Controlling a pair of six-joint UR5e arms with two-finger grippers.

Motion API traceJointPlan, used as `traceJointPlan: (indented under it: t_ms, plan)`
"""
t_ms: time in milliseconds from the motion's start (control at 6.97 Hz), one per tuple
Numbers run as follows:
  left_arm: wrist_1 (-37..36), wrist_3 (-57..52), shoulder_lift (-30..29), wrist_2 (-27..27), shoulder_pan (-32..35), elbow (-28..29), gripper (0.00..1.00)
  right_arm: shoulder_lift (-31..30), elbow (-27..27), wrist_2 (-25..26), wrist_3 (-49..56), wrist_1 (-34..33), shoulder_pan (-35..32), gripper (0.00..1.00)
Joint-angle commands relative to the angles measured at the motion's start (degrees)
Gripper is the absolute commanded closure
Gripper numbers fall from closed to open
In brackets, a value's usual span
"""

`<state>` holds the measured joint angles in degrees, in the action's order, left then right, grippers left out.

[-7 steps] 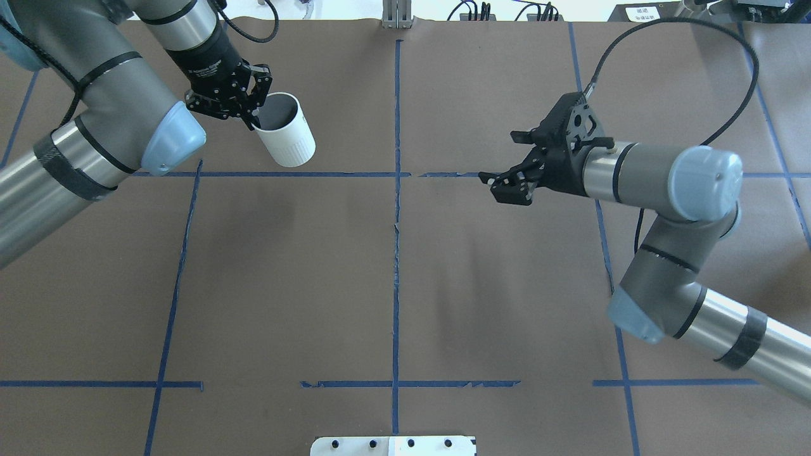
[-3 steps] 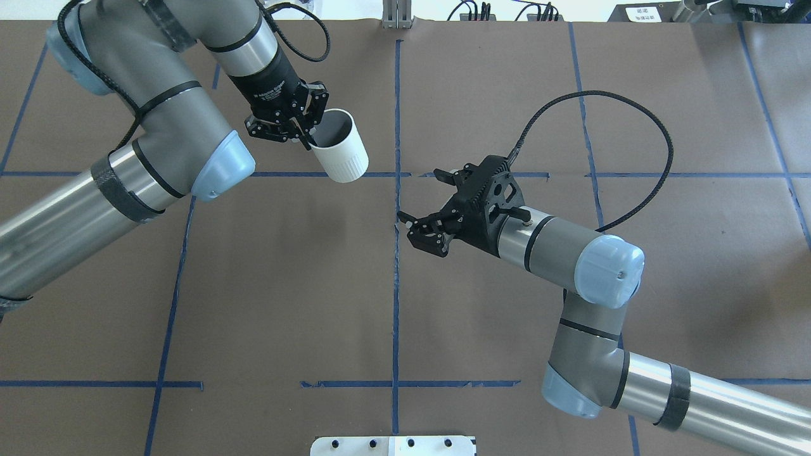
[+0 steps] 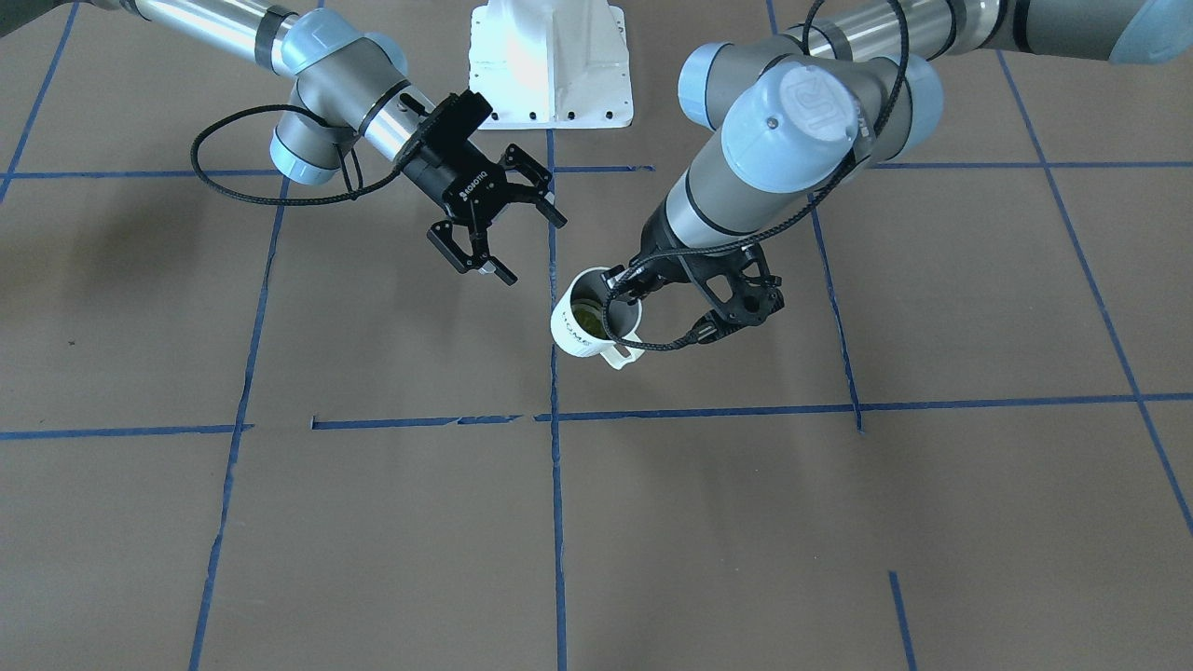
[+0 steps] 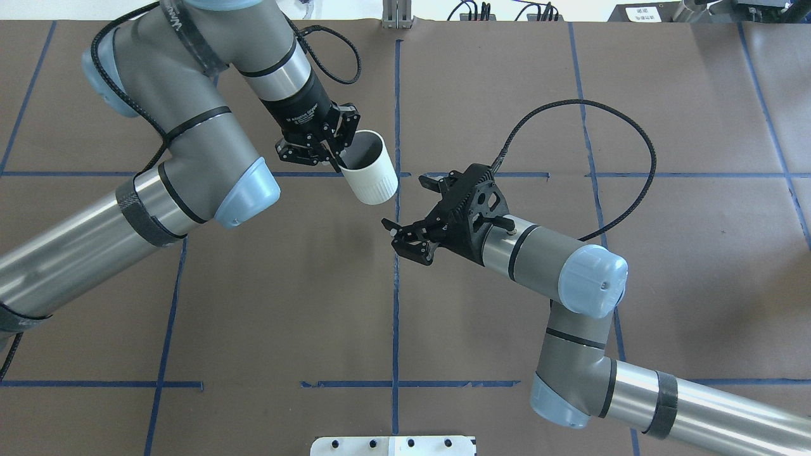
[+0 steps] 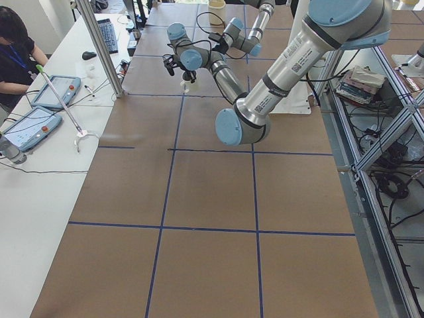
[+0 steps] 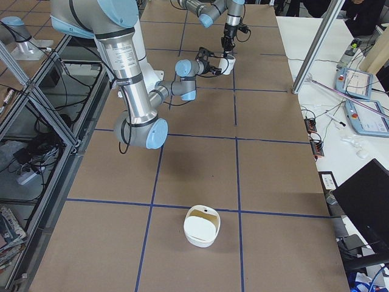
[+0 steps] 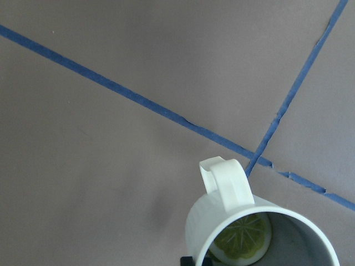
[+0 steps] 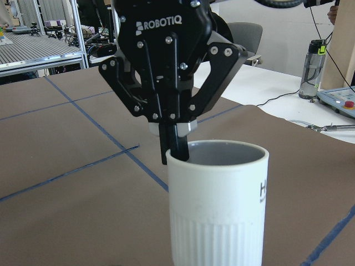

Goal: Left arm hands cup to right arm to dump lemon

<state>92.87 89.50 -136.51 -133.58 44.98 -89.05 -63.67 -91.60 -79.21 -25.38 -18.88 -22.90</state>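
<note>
Left gripper [image 3: 623,280] pinches the cup [image 3: 580,335] by its rim in the front-facing view, with the lemon [image 3: 588,320] inside. The right gripper [image 3: 533,249] hangs spread, near it but apart. Overhead, the cup's inside shows only dark grey and its handle is hidden. The left wrist view shows the lemon as a cut slice on the bottom. The right wrist view shows one finger inside the rim.

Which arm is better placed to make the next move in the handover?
Right. The right gripper is open, empty and faces the cup across a short gap. The left gripper pinches the cup's rim, with the lemon inside, so it can only hold the cup out.
</note>
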Motion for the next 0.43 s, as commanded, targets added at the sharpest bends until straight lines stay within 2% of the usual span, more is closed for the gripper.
traceJointPlan:
  t_ms: [0, 287]
  plan:
    - [0.64, 2.26, 0.01, -0.01, -2.08, -2.26, 1.0, 0.03, 0.02, 0.02, 0.07, 0.16, 0.05, 0.01]
    - [0.55, 3.66, 0.1, -0.1, -2.88, -4.19, 1.0, 0.03, 0.02, 0.11, 0.07, 0.16, -0.04, 0.01]
